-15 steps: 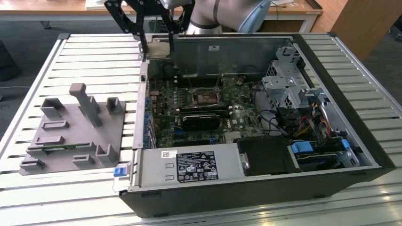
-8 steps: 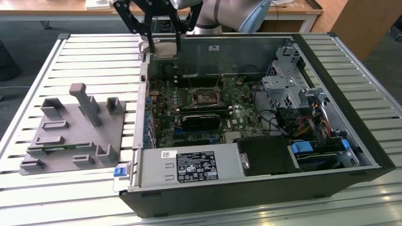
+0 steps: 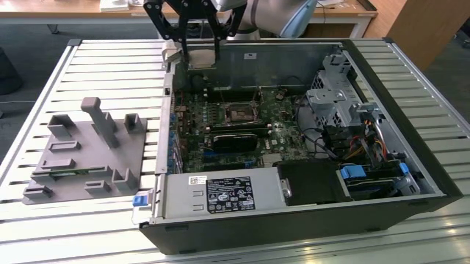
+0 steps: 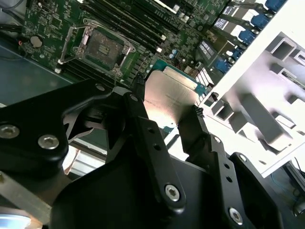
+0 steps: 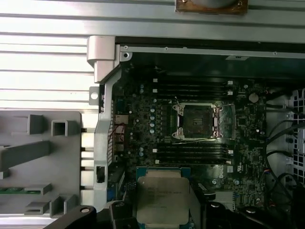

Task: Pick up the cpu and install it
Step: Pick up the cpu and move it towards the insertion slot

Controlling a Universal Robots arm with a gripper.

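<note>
Above the open computer case, at about 11 o'clock from the bare socket in the exterior view: gripper clenched on the cpu, pinching two opposite sides, likely to keep it flat. Held in the air, not seated yet.

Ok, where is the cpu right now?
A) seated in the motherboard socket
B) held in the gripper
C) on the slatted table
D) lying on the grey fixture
B: in the first wrist view the cpu is clamped by its edges in the gripper, and the socket stands open and empty.
</note>
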